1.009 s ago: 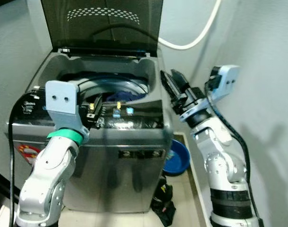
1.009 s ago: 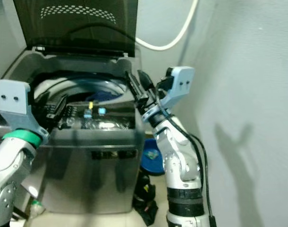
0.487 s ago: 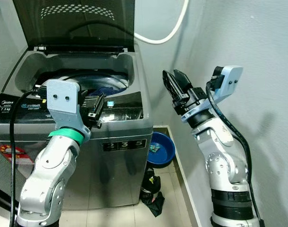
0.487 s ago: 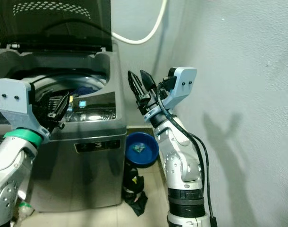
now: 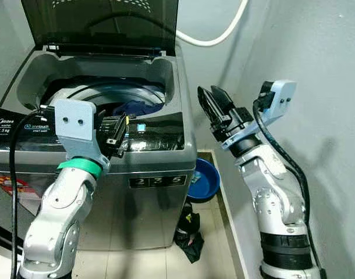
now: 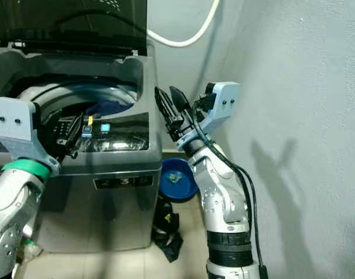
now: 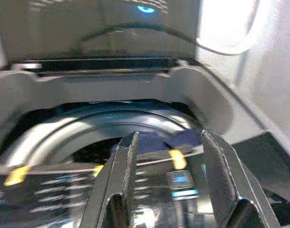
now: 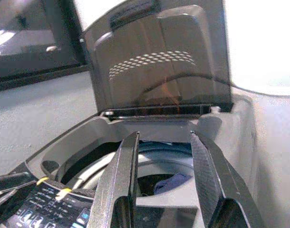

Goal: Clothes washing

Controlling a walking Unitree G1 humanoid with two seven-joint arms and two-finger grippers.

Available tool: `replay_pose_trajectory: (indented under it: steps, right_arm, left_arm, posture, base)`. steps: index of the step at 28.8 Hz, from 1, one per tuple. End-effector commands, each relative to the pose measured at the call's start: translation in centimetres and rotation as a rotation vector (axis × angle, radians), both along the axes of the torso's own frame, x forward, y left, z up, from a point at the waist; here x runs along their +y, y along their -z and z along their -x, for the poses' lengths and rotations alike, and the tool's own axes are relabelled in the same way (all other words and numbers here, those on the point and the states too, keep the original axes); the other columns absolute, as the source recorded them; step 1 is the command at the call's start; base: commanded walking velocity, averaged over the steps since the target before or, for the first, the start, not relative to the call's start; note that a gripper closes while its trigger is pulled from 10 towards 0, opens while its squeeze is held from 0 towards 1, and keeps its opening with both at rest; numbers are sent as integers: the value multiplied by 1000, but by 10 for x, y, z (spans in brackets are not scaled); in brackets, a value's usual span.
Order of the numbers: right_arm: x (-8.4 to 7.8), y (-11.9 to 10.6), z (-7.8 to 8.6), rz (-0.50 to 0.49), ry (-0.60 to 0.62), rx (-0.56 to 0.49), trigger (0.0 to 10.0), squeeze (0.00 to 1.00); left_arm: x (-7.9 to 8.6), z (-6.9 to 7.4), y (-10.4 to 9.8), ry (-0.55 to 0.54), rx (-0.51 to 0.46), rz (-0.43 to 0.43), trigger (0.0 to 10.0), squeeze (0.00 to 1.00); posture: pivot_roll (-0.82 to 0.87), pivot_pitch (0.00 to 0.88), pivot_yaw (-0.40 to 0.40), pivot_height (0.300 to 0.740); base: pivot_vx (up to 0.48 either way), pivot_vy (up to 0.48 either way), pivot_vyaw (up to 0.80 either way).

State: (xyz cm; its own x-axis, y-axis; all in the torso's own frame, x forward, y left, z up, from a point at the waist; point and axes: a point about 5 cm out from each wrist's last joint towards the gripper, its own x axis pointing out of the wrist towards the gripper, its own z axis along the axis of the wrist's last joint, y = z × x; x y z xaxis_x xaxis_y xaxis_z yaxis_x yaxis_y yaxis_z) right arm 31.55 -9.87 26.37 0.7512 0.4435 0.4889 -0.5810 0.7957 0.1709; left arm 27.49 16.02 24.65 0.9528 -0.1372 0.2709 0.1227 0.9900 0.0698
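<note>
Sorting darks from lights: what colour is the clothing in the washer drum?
Dark blue clothing; it shows best in the left eye view.

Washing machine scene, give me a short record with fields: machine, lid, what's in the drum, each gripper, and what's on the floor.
machine: grey top-loading washing machine against the wall
lid: dark lid raised upright at the back
drum: dark blue clothing lying inside
left gripper: left gripper over the front control panel, fingers open, empty
right gripper: right gripper raised beside the machine's right side, fingers open, empty
floor: blue basin in the corner, dark cloth by the machine's base
</note>
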Motion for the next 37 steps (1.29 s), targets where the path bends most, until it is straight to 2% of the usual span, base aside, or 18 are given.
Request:
replay_pose_trajectory:
  steps: [1,37]
  right_arm:
    - [5,2,0,17,-13,-1,10000,0]
    - [3,7,2,46,24,-16,10000,0]
  left_arm:
    - [2,-1,4,-15,11,-5,10000,0]
    - [-1,-3,9,7,31,-3,10000,0]
  posture:
    - [155,11,-23,740]
    - [148,23,-4,740]
  base:
    - [0,0,800]
    - [0,0,786]
